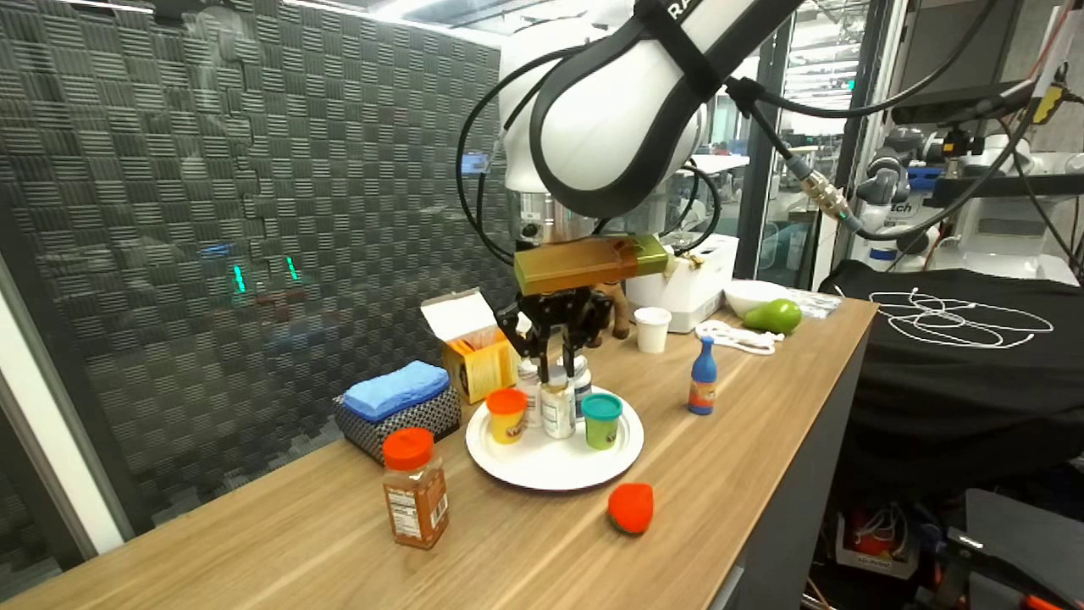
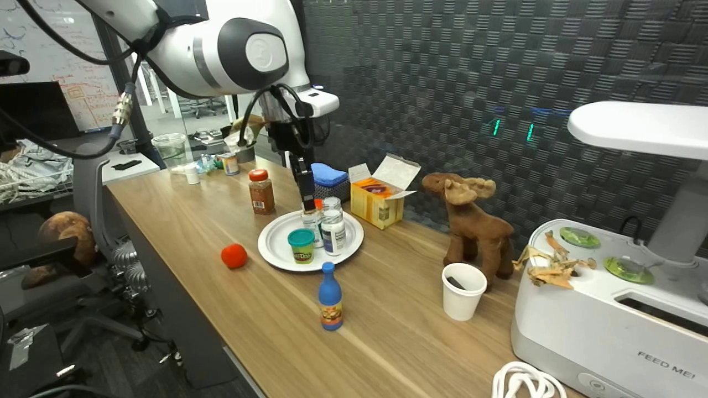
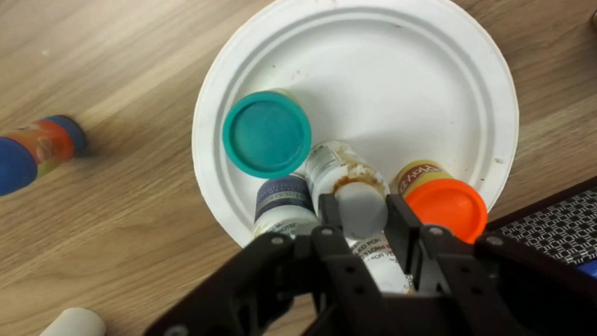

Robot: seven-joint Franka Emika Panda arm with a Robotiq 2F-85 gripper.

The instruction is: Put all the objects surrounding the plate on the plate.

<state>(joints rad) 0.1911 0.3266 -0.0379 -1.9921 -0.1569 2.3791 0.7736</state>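
Since both cups (image 3: 267, 134) and other bottles (image 3: 284, 198) on the plate (image 3: 410, 84) probably leave scant finger room, the gripper (image 3: 362, 205) pinches the grey-capped bottle (image 1: 558, 413) there by its cap (image 3: 363, 212).

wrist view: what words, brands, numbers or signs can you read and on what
"Play-D" (rest hidden) on the orange-lidded cup
"PROTEC" on the blue-labelled bottle
"ED FOR" on the white bottle showing past the grey-capped bottle
Other print on the bottles is too blurred; no numbers readable.
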